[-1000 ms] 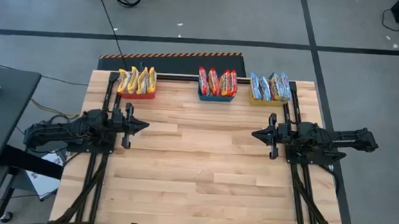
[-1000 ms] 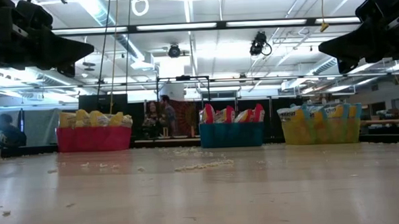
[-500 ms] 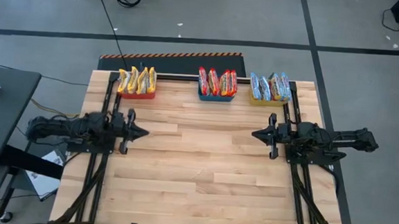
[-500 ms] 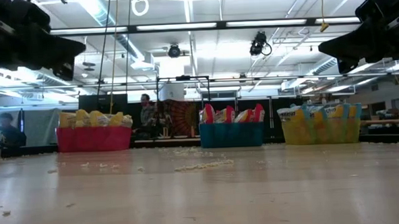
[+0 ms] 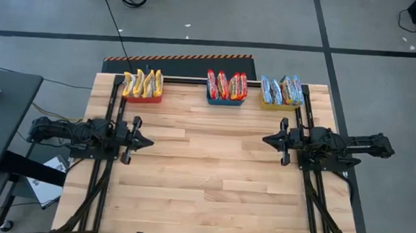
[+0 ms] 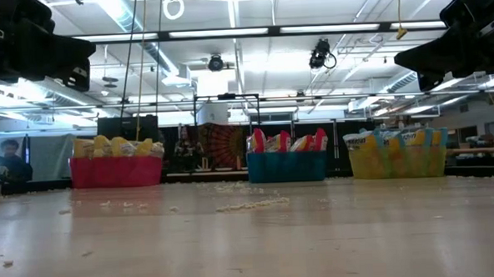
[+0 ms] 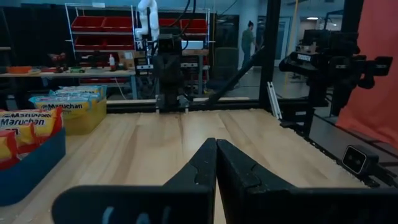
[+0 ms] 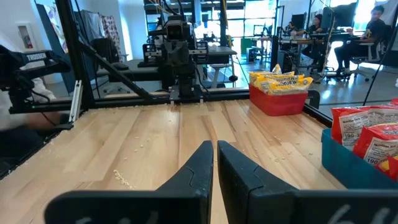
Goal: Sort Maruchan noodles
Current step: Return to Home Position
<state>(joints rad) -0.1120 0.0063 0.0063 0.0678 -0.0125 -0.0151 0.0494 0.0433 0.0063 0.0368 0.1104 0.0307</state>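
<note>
The Maruchan noodles stand on edge in three bins along the table's far edge: yellow-orange packets [image 5: 143, 82] in the red bin [image 6: 116, 171], red packets [image 5: 226, 84] in the blue bin [image 6: 287, 166], pale blue-silver packets [image 5: 282, 89] in the yellow bin [image 6: 397, 162]. My left gripper [image 5: 148, 142] is shut and hovers over the table's left side, pointing right. My right gripper [image 5: 266, 140] is shut too and hovers over the right side, pointing left. Neither gripper is near a packet.
Small crumbs [image 6: 251, 204] lie scattered on the wooden tabletop [image 5: 212, 167] in front of the bins. The space between the two grippers is bare wood. People sit and stand in the room beyond the table.
My left arm has moved a little toward the near edge, its gripper staying shut. My right arm has kept still. The packets and bins have not moved.
</note>
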